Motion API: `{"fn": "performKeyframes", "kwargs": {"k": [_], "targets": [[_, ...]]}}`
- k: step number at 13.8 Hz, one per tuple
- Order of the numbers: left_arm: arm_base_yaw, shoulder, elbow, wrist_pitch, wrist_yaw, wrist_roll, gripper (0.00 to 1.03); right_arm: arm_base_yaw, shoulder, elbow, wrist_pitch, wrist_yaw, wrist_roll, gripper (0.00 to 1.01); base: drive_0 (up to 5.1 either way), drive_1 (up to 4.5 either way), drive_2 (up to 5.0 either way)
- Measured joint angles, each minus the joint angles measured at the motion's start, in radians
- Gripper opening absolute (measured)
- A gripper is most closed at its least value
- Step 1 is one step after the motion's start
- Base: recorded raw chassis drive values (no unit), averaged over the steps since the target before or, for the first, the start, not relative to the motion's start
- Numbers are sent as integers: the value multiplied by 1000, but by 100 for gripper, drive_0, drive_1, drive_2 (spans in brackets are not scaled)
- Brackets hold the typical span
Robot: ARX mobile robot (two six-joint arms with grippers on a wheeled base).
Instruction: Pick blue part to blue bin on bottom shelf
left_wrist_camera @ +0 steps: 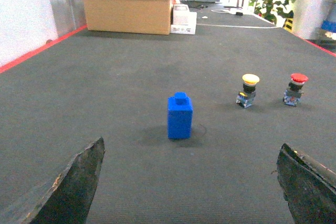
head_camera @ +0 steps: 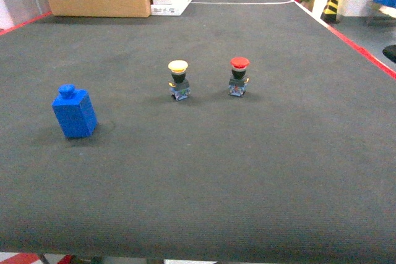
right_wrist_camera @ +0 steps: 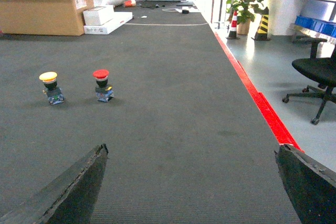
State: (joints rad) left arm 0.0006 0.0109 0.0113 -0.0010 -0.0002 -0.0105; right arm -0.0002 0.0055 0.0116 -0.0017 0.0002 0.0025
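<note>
Blue part (head_camera: 74, 112) upright on dark mat (head_camera: 247, 171), left of yellow-capped button (head_camera: 179, 79) and red-capped button (head_camera: 239, 75) | left gripper (left_wrist_camera: 191, 182) jaws wide apart, empty, facing part | right gripper (right_wrist_camera: 191, 182) spread, empty | progress: nothing grasped; pick, carry, deposit all remain; bin and shelf unseen.

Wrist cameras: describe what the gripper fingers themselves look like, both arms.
Only fingertips show. The left gripper has two dark grey, wedge-shaped fingers with rough, worn edges flecked pale. The right gripper looks alike: dark, matte, chipped at the rims. No cables or markings are visible.
</note>
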Motion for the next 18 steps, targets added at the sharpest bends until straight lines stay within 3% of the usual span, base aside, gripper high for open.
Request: {"fn": "performKeyframes", "kwargs": {"k": [11, 12, 13, 14, 15, 18], "targets": [[0, 0, 0, -4, 0, 0, 98, 0, 0, 0, -3, 0, 0, 98, 0, 0, 0], [-11, 32, 30, -114, -17, -23, 98, 0, 0, 0, -3, 0, 0, 98, 0, 0, 0], [-56, 190, 48, -78, -57, -52, 98, 0, 0, 0, -3, -1, -1, 98, 0, 0, 0], [-100, 323, 43, 36, -72, -62, 98, 0, 0, 0, -3, 0, 0, 98, 0, 0, 0], [-139, 641, 66, 345, -49, -71, 98, 0, 0, 0, -3, 0, 0, 98, 0, 0, 0], [-151, 1178, 261, 740, -51, -68, 98, 0, 0, 0, -3, 0, 0, 98, 0, 0, 0]]}}
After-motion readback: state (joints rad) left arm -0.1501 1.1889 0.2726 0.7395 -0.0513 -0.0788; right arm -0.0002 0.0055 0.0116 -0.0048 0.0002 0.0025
